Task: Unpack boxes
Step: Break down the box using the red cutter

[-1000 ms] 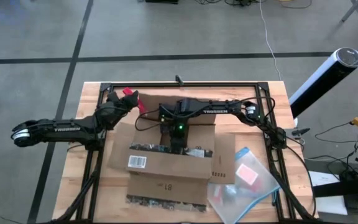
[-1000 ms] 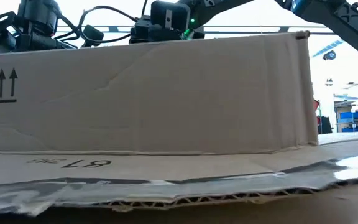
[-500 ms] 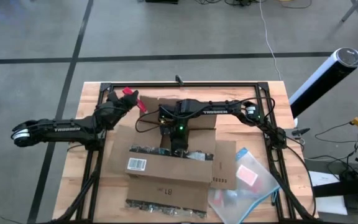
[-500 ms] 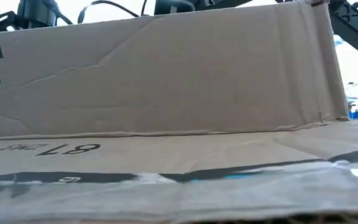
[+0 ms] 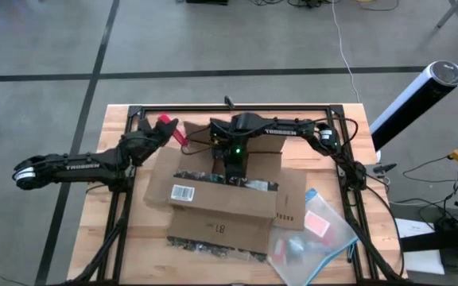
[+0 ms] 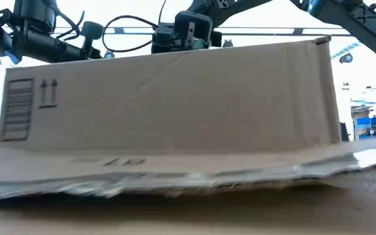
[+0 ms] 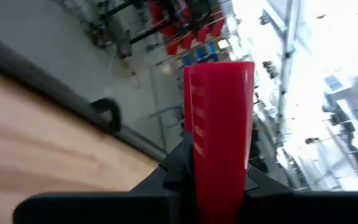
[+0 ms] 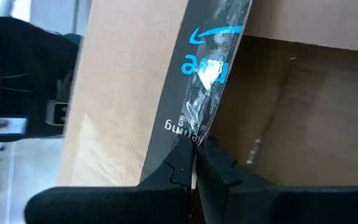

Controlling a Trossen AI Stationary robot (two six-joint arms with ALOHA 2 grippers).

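— Box (image 5: 221, 208) first: where is it?
— Middle of the table (image 5: 118, 238) in the overhead view, flaps spread flat, barcode label (image 5: 183, 193) facing up. A second ago it lay lower in the frame and squarer to the table's edges; now it sits higher up and is turned a little.
— What moved it?
— The right hand (image 8: 194, 163), I judge. It is pinched shut on the taped edge of a box flap, and it has drawn back toward the top of the frame.
— And the left hand (image 5: 162, 127)?
— Upper left of the table, clamped on a red tool (image 7: 219, 124), clear of the cardboard.
— What does that mean for unpacking?
— The inside shows bare in the right wrist view, and a clear pouch (image 5: 312, 234) already lies at lower right. The box seems emptied, now being dragged aside.
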